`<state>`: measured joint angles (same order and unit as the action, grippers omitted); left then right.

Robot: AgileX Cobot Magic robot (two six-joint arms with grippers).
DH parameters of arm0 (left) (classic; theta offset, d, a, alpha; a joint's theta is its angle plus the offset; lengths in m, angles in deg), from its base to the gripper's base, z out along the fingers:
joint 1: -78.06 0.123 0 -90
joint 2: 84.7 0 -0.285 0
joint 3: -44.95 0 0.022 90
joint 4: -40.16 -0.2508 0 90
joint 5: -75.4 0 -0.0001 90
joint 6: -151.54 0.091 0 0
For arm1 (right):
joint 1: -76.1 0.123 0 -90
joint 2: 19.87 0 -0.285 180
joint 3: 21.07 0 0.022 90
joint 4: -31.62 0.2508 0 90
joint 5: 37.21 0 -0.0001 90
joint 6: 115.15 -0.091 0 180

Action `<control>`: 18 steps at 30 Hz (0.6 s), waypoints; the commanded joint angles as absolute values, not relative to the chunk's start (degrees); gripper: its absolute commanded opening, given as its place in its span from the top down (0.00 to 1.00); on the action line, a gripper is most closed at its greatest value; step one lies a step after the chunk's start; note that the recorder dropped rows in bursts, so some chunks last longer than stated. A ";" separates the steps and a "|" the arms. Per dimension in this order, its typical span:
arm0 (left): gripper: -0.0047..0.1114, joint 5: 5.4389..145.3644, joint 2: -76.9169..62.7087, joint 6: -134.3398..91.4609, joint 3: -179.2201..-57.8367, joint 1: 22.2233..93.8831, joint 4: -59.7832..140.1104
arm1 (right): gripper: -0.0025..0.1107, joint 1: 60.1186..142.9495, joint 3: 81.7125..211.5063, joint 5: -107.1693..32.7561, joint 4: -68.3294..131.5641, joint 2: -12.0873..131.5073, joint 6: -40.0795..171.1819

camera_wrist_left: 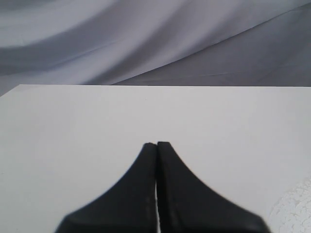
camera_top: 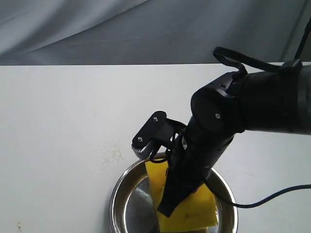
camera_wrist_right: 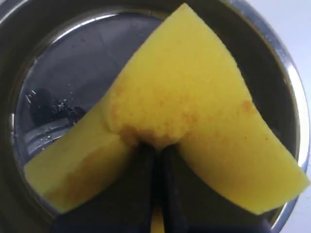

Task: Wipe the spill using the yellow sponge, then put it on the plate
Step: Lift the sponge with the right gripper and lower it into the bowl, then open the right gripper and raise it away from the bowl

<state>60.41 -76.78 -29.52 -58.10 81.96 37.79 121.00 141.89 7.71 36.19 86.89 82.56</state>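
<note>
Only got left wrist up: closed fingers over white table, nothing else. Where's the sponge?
Observer: The right gripper is pinching the yellow sponge, which is bent and sits inside the rim of the plate.
Operator: Spill wiped?
Observer: Of the spill, only a faint pale mark shows on the table, just outside the plate's rim.

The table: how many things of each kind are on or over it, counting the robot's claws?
Bright yellow foam sponge: 1
Round shiny steel plate: 1
Faint wet smear: 1
Black grippers: 2 (left gripper, right gripper)
Total: 5
</note>
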 commanded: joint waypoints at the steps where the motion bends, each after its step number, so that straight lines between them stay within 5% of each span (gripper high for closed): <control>1: 0.96 60.56 -76.92 -29.60 -57.84 82.08 37.82 | 0.80 120.74 140.35 6.07 36.68 86.09 79.39; 3: 0.96 60.56 -76.92 -29.60 -57.84 82.08 37.82 | 0.62 120.74 140.48 6.50 36.96 86.09 79.39; 7: 0.96 60.56 -76.92 -29.60 -57.84 82.08 37.82 | 0.54 120.74 140.48 6.54 37.05 85.97 79.39; 12: 0.96 60.56 -76.92 -29.60 -57.84 82.08 37.82 | 0.57 120.63 140.48 4.40 35.34 82.32 74.26; 18: 0.96 60.56 -76.92 -29.60 -57.84 82.08 37.82 | 0.82 118.27 140.58 2.00 18.73 78.05 55.40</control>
<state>60.41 -76.78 -29.52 -58.10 81.96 37.79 120.38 140.64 2.43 26.21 78.99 63.07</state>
